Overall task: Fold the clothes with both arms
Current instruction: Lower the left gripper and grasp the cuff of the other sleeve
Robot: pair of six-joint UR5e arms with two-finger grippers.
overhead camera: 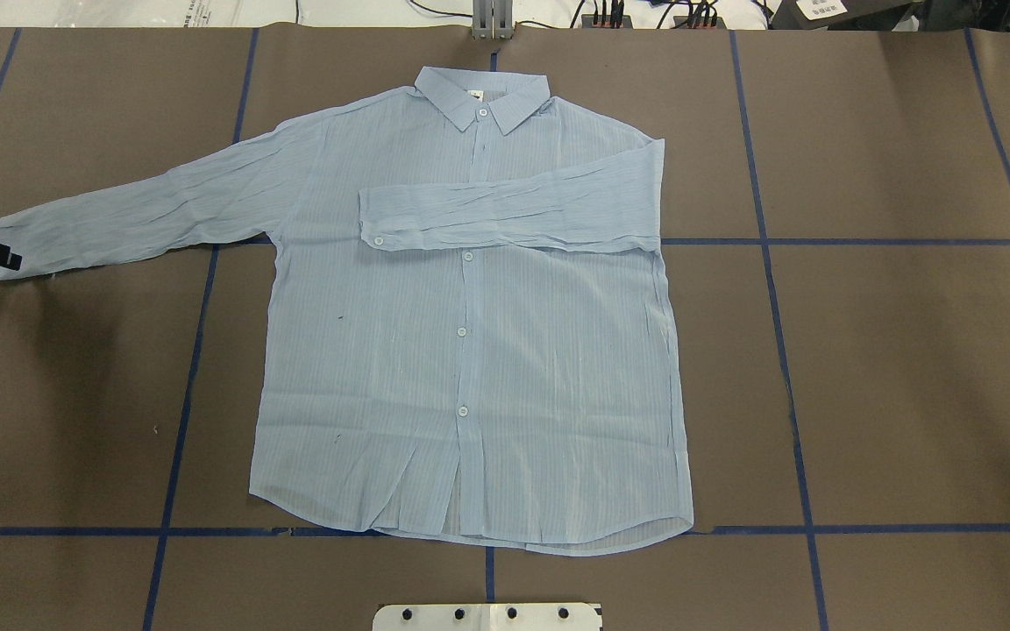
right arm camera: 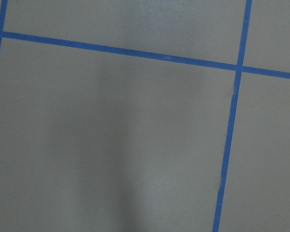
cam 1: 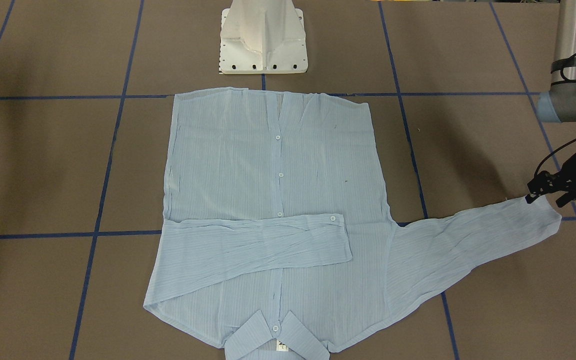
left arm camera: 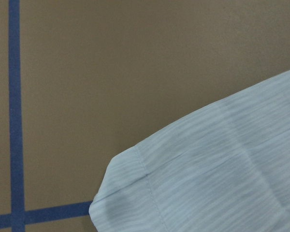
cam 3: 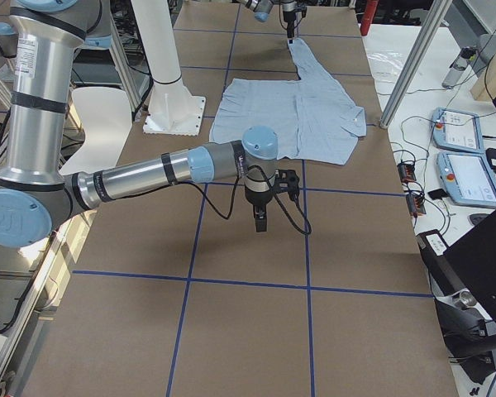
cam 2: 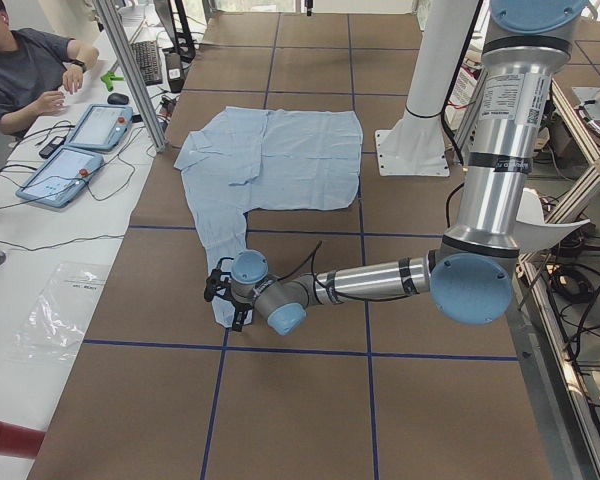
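The light blue striped shirt [cam 1: 248, 165] lies flat and buttoned on the brown table, collar away from the robot's base. It also shows in the overhead view [overhead camera: 382, 368]. Its sleeve on my right side [overhead camera: 505, 215] is folded across the chest. The other sleeve [overhead camera: 154, 210] stretches out to my left. My left gripper [cam 1: 546, 200] sits low at that sleeve's cuff [left arm camera: 208, 183], its fingers apart at the cuff's end. My right gripper [cam 3: 260, 223] hangs above bare table beside the shirt; it is open.
The white pedestal base [cam 1: 263, 40] stands at the shirt's hem side. Blue tape lines [right arm camera: 232, 145] grid the brown table. An operator [cam 2: 20, 70] sits at a side desk with teach pendants [cam 2: 70, 160].
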